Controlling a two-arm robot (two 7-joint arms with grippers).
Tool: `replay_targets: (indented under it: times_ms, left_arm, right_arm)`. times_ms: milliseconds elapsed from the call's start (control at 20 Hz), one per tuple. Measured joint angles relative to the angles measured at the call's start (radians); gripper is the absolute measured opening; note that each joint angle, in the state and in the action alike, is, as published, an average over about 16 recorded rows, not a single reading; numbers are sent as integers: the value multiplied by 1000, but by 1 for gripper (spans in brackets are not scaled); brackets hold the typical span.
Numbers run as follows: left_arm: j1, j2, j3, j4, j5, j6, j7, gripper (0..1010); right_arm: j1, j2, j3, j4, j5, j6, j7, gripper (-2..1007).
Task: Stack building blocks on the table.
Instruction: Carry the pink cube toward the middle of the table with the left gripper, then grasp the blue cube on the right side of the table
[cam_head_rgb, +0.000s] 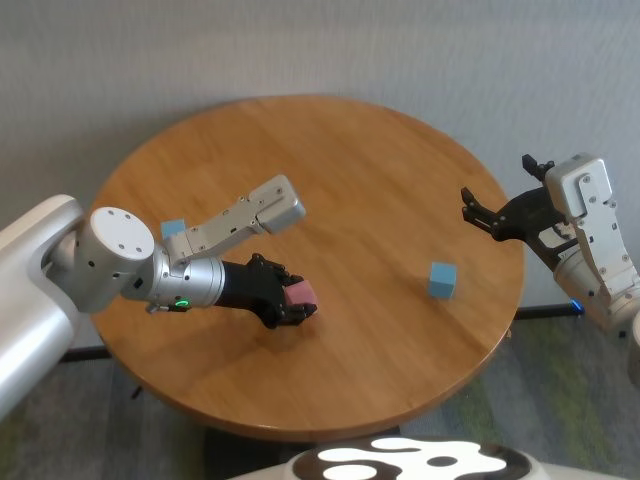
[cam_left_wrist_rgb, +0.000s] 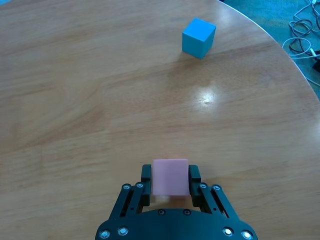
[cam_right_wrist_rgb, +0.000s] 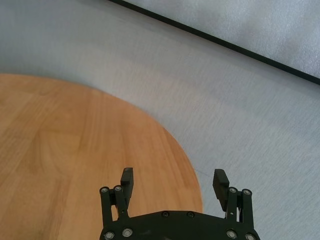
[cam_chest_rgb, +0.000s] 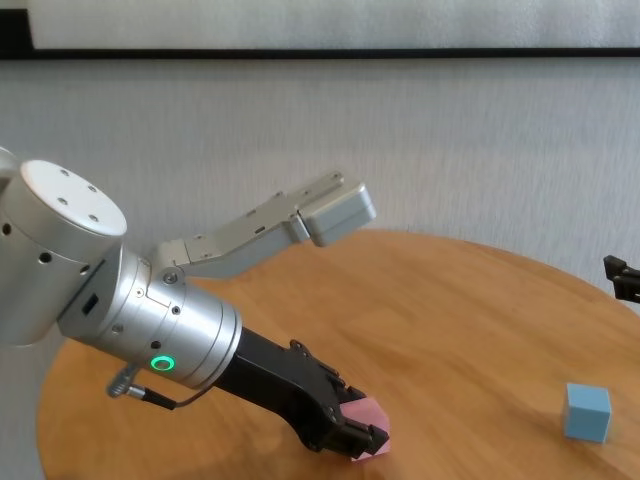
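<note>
Three blocks: small matte pink cube (cam_left_wrist_rgb: 170, 177) between left pincer (cam_left_wrist_rgb: 170, 186) fingers, jaws seemingly just slackening; cannot tell whether gripped.
Risk: cube tips on round wood-grain counter (cam_head_rgb: 330, 180) at lower centre.
Right pincer (cam_right_wrist_rgb: 173, 183): wide open, empty, right edge.

One pink cube (cam_head_rgb: 301, 293), two blue cubes (cam_head_rgb: 442, 279) (cam_head_rgb: 173, 230), one table (cam_head_rgb: 370, 180).

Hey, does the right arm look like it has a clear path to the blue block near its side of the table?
Probably yes: the right gripper is open and empty, and only bare table lies between it and the blue block.
</note>
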Motion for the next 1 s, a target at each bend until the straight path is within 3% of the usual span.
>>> replay_targets:
  times_ms: [250, 500, 750, 1000]
  left_arm:
    - [4, 2, -4, -5, -5, -5, 1, 630]
    - [21, 7, -33, -19, -32, -30, 7, 795]
    - [53, 12, -88, -34, -86, -64, 36, 913]
    - [105, 15, -171, -63, -153, -116, 106, 982]
  right_arm:
    - [0, 0, 0, 0, 0, 0, 0, 1005]
    - [0, 0, 0, 0, 0, 0, 0, 1005]
    - [0, 0, 0, 0, 0, 0, 0, 1005]
    - [0, 0, 0, 0, 0, 0, 0, 1005]
